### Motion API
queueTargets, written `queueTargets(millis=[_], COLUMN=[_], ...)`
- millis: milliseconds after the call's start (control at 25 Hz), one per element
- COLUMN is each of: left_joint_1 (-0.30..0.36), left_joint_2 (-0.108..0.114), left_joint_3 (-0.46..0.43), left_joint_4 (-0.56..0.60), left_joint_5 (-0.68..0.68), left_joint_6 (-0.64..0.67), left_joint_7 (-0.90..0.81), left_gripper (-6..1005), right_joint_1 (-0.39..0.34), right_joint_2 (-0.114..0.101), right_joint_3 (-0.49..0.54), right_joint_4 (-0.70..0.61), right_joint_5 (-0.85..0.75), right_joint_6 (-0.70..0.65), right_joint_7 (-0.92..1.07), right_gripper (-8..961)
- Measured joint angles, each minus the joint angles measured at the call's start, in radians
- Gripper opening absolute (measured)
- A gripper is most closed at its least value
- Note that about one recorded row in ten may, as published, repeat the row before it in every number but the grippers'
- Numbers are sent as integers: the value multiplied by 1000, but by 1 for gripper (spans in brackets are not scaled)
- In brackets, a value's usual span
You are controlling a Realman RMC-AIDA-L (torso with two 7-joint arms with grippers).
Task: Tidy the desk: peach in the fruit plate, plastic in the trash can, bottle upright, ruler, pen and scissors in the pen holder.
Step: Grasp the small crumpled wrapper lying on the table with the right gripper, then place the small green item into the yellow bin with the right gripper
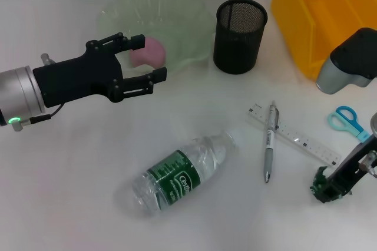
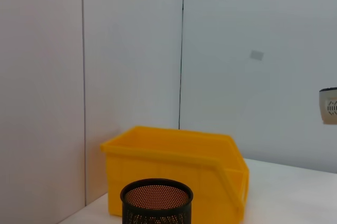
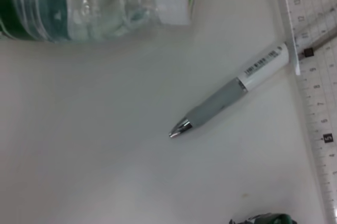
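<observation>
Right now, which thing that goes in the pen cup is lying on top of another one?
The pen. Its upper end lies across the clear ruler, while the blue-handled scissors lie apart near the right edge.

Left end effector (image 1: 147, 58) hovers open; right arm (image 1: 347, 56) low over the table, gripper closing.

Bright, even overhead light leaves only faint shadows on the white table (image 1: 194, 221). The right wrist view is softly blurred, with glare on the bottle (image 3: 95, 3).

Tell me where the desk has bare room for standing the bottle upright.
Bare desk lies near the robot, left of the bottle, below the left gripper. A smaller patch sits between pen holder and bottle. It is crowded around the pen, ruler and scissors.
</observation>
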Motion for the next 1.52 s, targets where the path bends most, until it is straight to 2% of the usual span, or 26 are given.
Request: queueTargets(millis=[80,320,400,520,560,600,640,680,720,760,800,880,960,1000,1080,1160,1200,1320,1360,1520], left_joint_1=[0,-3,-4,-4,-4,-5,-5,-5,-5,-5,-5,-5,-6,-6,-5,-6,-6,-10,-12,-16], left_joint_2=[0,0,0,1,1,1,0,0,0,0,0,0,-2,-2,-3,-3,-3,-4,-4,-4], left_joint_3=[0,0,0,0,0,0,0,0,0,0,0,0,0,0,0,0,0,0,0,0], left_joint_4=[0,-11,-13,-14,-14,-14,-14,-14,-14,-14,-14,-14,-14,-14,-14,-14,-14,-17,-20,-28], left_joint_5=[0,-1,-4,-6,-6,-6,-6,-6,-6,-6,-6,-6,-6,-6,-7,-7,-7,-8,-8,-8], left_joint_6=[-8,-12,-12,-10,-10,-9,-9,-8,-8,-8,-8,-8,-5,-5,-4,-4,-4,-4,-3,-1], left_joint_7=[0,2,5,11,11,12,12,12,12,12,12,12,12,12,12,12,13,14,16,24], left_gripper=[824,823,823,822,822,822,822,822,822,821,821,821,821,821,820,820,820,819,819,819], right_joint_1=[0,-6,-9,-5,4,4,16,16,25,46,46,66,86,86,102,143,143,188,215,246], right_joint_2=[0,-1,-3,-4,-4,-4,-8,-8,-14,-31,-31,-45,-58,-58,-62,-66,-66,-68,-69,-68], right_joint_3=[0,14,39,133,205,205,279,279,321,395,395,443,467,467,467,466,466,468,465,459], right_joint_4=[0,-12,-44,-103,-145,-145,-189,-189,-207,-230,-230,-226,-180,-180,-128,1,1,138,220,300], right_joint_5=[6,50,69,75,76,76,73,73,71,67,67,66,58,58,55,55,55,54,54,34], right_joint_6=[1,-2,-17,-54,-70,-70,-72,-72,-64,-22,-22,38,162,162,248,387,387,526,617,701], right_joint_7=[-6,-21,-25,-44,-57,-57,-64,-64,-65,-67,-67,-70,-79,-79,-88,-112,-112,-143,-156,-160], right_gripper=[363,249,248,246,246,246,245,245,244,245,245,246,248,248,249,251,251,253,254,256])
